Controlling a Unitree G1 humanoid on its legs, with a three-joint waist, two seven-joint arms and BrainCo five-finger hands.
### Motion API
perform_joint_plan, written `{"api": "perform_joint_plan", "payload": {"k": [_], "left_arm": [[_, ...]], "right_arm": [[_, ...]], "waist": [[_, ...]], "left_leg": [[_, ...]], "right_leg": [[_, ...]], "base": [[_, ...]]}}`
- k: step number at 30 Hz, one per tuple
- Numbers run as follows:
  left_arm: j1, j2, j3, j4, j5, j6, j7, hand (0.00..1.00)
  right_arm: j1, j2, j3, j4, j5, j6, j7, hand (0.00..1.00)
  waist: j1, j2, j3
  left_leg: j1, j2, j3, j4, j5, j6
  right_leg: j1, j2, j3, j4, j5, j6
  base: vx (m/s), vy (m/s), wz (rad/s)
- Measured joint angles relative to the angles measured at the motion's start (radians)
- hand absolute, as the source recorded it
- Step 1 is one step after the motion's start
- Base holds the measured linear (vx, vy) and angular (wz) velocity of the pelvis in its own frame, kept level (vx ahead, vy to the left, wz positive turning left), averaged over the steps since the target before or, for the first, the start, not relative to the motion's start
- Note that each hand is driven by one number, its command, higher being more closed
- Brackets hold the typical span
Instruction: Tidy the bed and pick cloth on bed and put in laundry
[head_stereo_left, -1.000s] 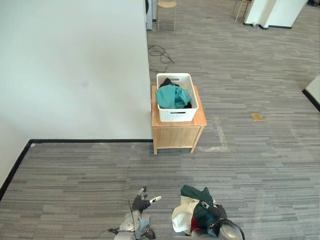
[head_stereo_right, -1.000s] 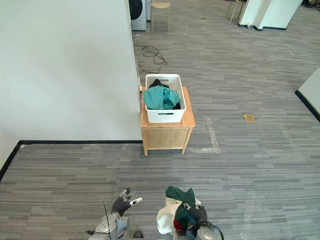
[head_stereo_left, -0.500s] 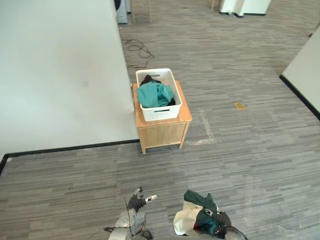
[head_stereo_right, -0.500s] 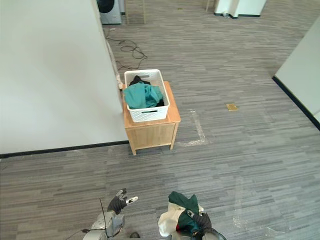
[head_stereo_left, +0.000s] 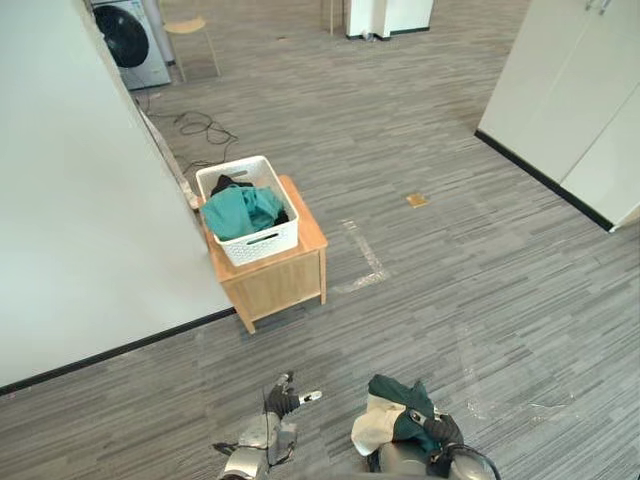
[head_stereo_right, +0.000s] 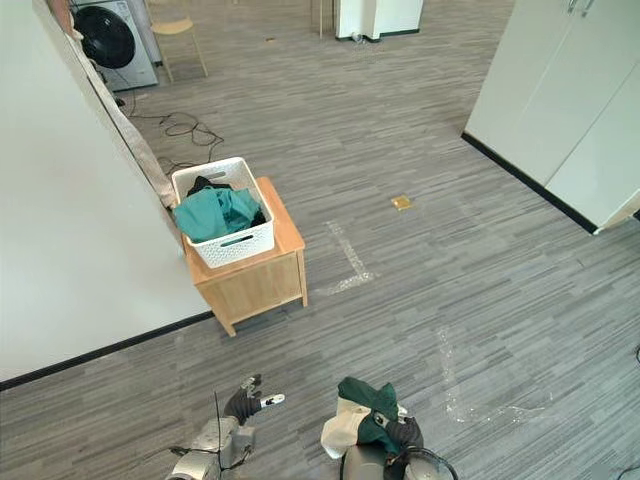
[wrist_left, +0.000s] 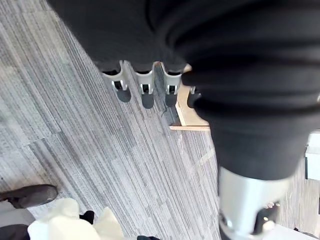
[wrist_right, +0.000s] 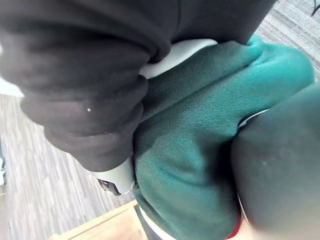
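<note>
My right robot hand (head_stereo_left: 432, 428) is clamped on the cloth (head_stereo_left: 388, 422), low before me. The basket (head_stereo_left: 262, 245) lies ahead and left, well apart. Left robot hand (head_stereo_left: 281, 401) is nearer it, fingers (wrist_left: 146, 95) apart, empty.

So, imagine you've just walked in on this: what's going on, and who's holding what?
The robot stands on a grey carpeted floor with its right hand closed on a bundle of clothes, dark green and cream. Its left hand is open and empty beside it. Ahead and to its left, a white laundry basket sits on a small wooden cabinet and already holds a teal garment. The bundle has not yet reached the basket.
</note>
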Motion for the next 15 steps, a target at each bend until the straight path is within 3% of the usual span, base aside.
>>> {"api": "perform_joint_plan", "payload": {"k": [2,3,4,5,6,7,8,10,11,12,13,14,15], "left_arm": [[-0.026,0.014,0.001,0.012,-0.006,-0.005,0.018,0.0],[-0.048,0.03,0.002,0.036,-0.007,-0.011,0.03,0.0],[-0.059,0.045,0.007,0.055,-0.015,-0.013,0.041,0.0],[-0.058,0.054,0.01,0.063,-0.023,-0.013,0.044,0.0],[-0.048,0.072,0.024,0.07,-0.027,-0.014,0.055,0.0],[-0.051,0.061,0.042,0.087,-0.03,-0.013,0.06,0.0],[-0.03,0.03,0.049,0.093,-0.039,-0.015,0.055,0.0],[-0.011,-0.014,0.093,0.091,-0.056,-0.016,0.058,0.0],[-0.006,-0.027,0.107,0.091,-0.076,-0.015,0.057,0.0],[-0.005,-0.033,0.107,0.091,-0.09,-0.015,0.054,0.0],[0.001,-0.039,0.108,0.09,-0.109,-0.015,0.053,0.0],[0.002,-0.042,0.108,0.088,-0.121,-0.015,0.053,0.0],[0.006,-0.047,0.108,0.061,-0.14,-0.017,0.052,0.0]], "right_arm": [[-0.009,-0.007,-0.005,-0.002,-0.005,-0.007,-0.003,1.0],[-0.008,-0.012,-0.004,0.0,-0.005,-0.009,-0.003,1.0],[-0.009,-0.022,0.013,0.01,-0.005,-0.005,-0.002,1.0],[-0.011,-0.022,0.03,0.02,-0.006,-0.003,0.0,1.0],[-0.019,-0.022,0.073,0.041,-0.007,-0.002,0.003,1.0],[-0.043,-0.038,0.095,0.069,-0.008,0.0,0.007,1.0],[-0.082,-0.075,0.121,0.085,-0.014,0.001,0.011,1.0],[-0.124,-0.098,0.158,0.112,-0.017,0.002,0.019,1.0],[-0.13,-0.094,0.188,0.113,-0.028,-0.001,0.018,1.0],[-0.129,-0.093,0.197,0.11,-0.042,-0.002,0.019,1.0],[-0.127,-0.092,0.201,0.109,-0.048,-0.002,0.019,1.0],[-0.124,-0.092,0.204,0.108,-0.048,-0.003,0.019,1.0],[-0.114,-0.09,0.21,0.106,-0.052,-0.003,0.023,1.0]], "waist": [[0.012,0.014,0.01],[0.013,0.008,0.013],[0.021,-0.025,0.011],[0.027,-0.047,0.008],[0.039,-0.095,-0.005],[0.042,-0.061,0.004],[0.043,-0.016,-0.011],[0.041,0.005,-0.013],[0.042,-0.005,-0.008],[0.047,-0.017,-0.005],[0.044,-0.019,-0.005],[0.044,-0.018,-0.005],[0.046,-0.019,-0.006]], "left_leg": [[-0.045,0.073,-0.063,0.092,-0.033,-0.033],[-0.074,0.106,-0.123,0.136,-0.039,-0.057],[-0.089,0.13,-0.18,0.161,-0.037,-0.095],[-0.089,0.135,-0.203,0.161,-0.03,-0.114],[-0.077,0.142,-0.24,0.137,-0.011,-0.147],[-0.068,0.18,-0.264,0.116,0.001,-0.138],[-0.073,0.222,-0.282,0.074,0.102,-0.124],[-0.119,0.274,-0.327,0.075,0.307,-0.102],[-0.152,0.298,-0.287,0.102,0.406,0.028],[-0.163,0.285,-0.264,0.149,0.394,0.017],[-0.158,0.256,-0.239,0.189,0.354,-0.024],[-0.15,0.23,-0.23,0.207,0.314,-0.04],[-0.15,0.146,-0.227,0.23,0.213,-0.058]], "right_leg": [[-0.048,-0.058,0.1,0.01,-0.003,0.027],[-0.047,-0.115,0.166,-0.049,0.02,0.063],[-0.023,-0.181,0.202,-0.119,0.049,0.102],[-0.01,-0.214,0.211,-0.142,0.075,0.102],[0.013,-0.257,0.201,-0.167,0.126,0.208],[0.005,-0.218,0.179,-0.103,0.093,0.199],[-0.039,-0.173,0.155,-0.017,0.019,0.188],[-0.084,-0.135,0.115,0.12,-0.074,0.136],[-0.067,-0.123,0.081,0.122,-0.095,0.102],[-0.048,-0.124,0.073,0.113,-0.098,0.071],[-0.019,-0.107,0.069,0.083,-0.092,0.048],[-0.001,-0.094,0.07,0.056,-0.083,0.032],[0.043,-0.057,0.071,-0.031,-0.05,-0.001]], "base": [[0.15,-0.301,0.62],[0.25,-0.506,1.17],[0.27,-0.571,1.18],[0.29,-0.677,1.06],[0.2,-0.593,0.62],[0.22,-0.795,0.58],[0.13,-0.629,0.37],[0.1,-0.678,0.42],[0.12,-0.702,0.29],[0.13,-0.529,0.1],[0.15,-0.438,-0.14],[0.14,-0.351,-0.41],[0.14,-0.304,-0.48]]}}
